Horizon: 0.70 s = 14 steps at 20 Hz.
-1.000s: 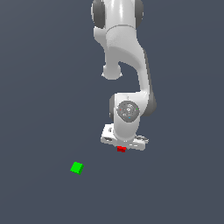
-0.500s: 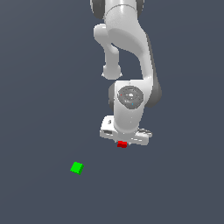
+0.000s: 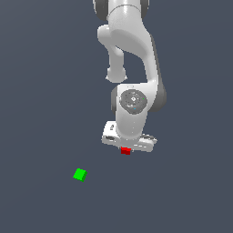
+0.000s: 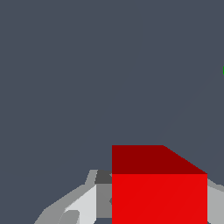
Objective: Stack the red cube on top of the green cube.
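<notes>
Small bright red cube [image 3: 126,150]: flat, untextured faces, matt, evenly coloured. Small bright green cube [image 3: 79,174]: same plain matt finish. White robot arm [image 3: 132,54]: smooth, plastic-looking shell with soft sheen and grey joint bands. White-grey pincer [image 3: 129,146]: smooth, matt. Dark slate-grey surface [image 3: 41,91]: uniform, featureless, matt.

The arm [image 3: 129,41] is glossy white with rounded links, dark grey joints and a round grey wrist cap.
</notes>
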Each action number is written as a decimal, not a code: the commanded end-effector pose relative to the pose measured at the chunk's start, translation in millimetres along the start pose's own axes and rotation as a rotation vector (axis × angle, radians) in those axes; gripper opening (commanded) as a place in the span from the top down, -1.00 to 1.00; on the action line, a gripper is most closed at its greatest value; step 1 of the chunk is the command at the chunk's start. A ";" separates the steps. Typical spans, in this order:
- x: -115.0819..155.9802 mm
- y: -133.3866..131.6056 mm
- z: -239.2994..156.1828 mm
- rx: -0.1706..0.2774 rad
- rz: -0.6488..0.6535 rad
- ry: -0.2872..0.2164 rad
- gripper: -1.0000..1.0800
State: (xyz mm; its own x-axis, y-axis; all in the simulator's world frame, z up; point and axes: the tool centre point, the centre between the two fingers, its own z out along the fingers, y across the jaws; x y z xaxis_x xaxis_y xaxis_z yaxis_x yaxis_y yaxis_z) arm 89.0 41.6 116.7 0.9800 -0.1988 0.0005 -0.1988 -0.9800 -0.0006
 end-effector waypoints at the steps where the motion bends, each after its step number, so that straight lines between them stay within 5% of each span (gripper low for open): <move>1: 5.6 9.2 2.3 0.000 0.001 0.000 1.00; 14: 57.2 88.2 26.5 -0.001 0.001 0.000 1.00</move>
State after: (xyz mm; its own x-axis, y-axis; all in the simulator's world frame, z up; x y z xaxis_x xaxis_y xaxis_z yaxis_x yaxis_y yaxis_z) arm 122.8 -44.5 93.0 0.9798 -0.2001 0.0000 -0.2001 -0.9798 0.0001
